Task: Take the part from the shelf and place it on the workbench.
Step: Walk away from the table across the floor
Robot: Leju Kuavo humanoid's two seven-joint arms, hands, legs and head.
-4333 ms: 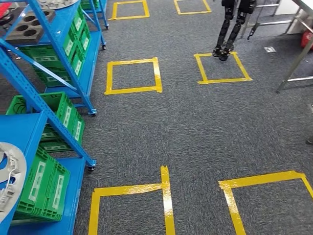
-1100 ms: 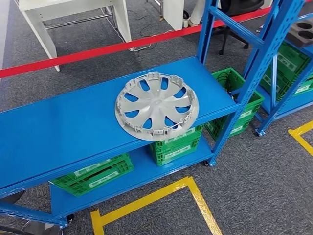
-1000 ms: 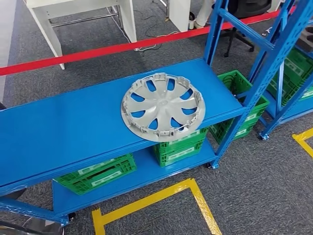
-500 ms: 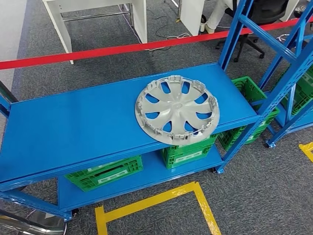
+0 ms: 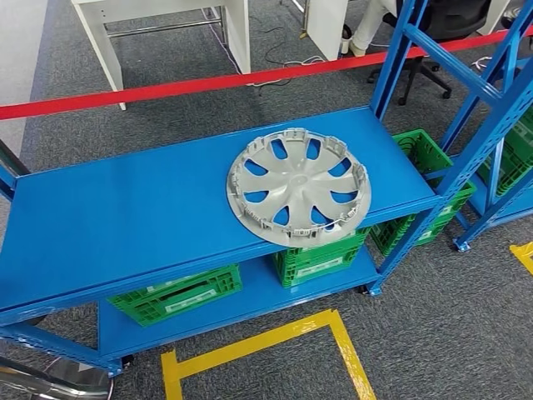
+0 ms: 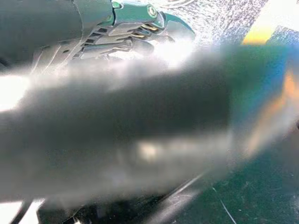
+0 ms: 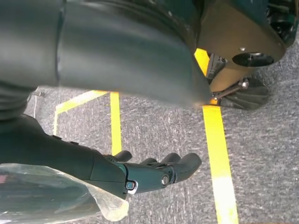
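Hubcap, the part, was seen flat on the blue shelf, overhanging its front edge, likely easing a grasp. Right hand was held empty, fingers extended; the left hand's state couldn't be told.

green crates, white labels, unreadable

The right hand hangs down over the floor, holding nothing, its dark fingers stretched out together. The left hand is too blurry to tell.
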